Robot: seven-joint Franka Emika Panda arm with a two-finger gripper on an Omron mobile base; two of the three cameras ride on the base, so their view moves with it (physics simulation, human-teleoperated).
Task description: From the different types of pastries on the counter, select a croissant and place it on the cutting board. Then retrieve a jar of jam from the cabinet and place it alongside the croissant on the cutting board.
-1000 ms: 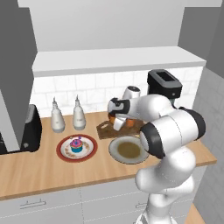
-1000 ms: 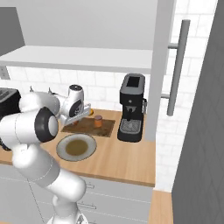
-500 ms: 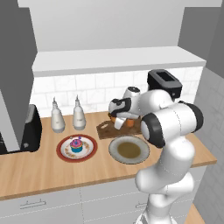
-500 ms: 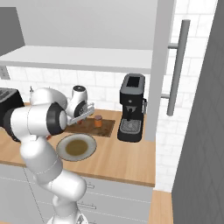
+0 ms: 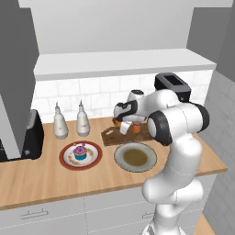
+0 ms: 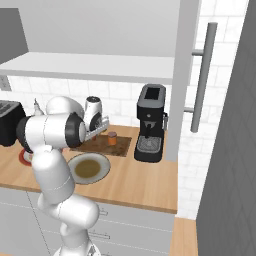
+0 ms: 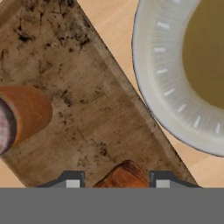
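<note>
Hand (image 7: 117,183) closed on golden-brown croissant (image 7: 123,176) above scuffed board (image 7: 74,105).

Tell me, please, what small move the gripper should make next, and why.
Probably lower slightly and open. The gripper is shut on the croissant over the board, and the jar is on the board beside it.

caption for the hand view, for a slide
Gripper closed on the croissant over the cutting board, jam jar standing on it, grey plate beside.
</note>
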